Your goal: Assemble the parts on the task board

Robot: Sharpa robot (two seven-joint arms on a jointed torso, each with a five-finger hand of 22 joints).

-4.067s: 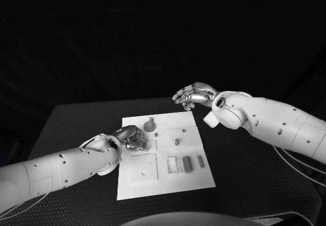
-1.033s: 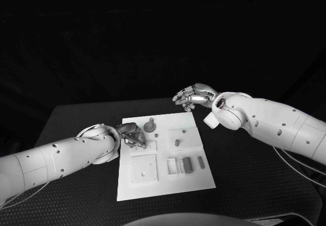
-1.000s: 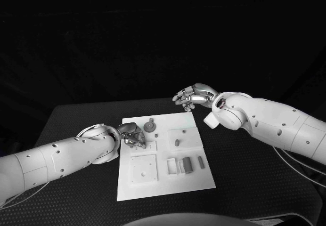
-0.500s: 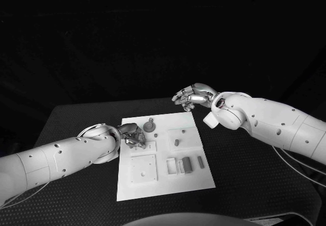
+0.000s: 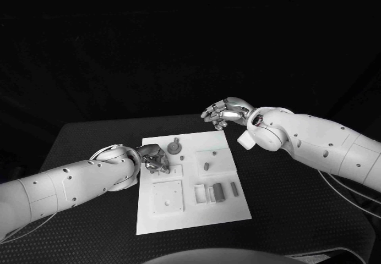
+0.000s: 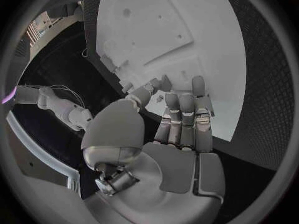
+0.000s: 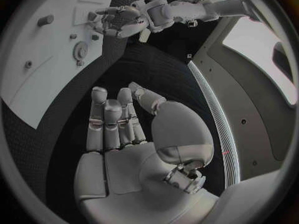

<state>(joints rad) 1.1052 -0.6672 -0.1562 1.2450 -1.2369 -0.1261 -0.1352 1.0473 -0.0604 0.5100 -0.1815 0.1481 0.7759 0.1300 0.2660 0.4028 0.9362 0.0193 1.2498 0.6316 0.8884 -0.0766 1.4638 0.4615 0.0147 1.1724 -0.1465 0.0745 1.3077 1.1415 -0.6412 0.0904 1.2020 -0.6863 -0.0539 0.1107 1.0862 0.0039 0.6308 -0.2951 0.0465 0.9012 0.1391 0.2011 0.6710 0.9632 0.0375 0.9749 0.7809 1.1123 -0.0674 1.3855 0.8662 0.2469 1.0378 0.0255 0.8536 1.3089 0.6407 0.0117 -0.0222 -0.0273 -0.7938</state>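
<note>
Black table bearing the white task board at centre, grey parts lying on it. Left hand rests over the board's left edge, fingers curled, grasp indeterminate. Right hand hovers beyond the far edge, fingers curled in, holding nothing

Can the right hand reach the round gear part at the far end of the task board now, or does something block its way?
Probably yes. The right hand hovers past the task board's far edge, holding nothing, and bare board lies between it and the gear part. The left hand works just beside the gear, so the fingers might crowd.
</note>
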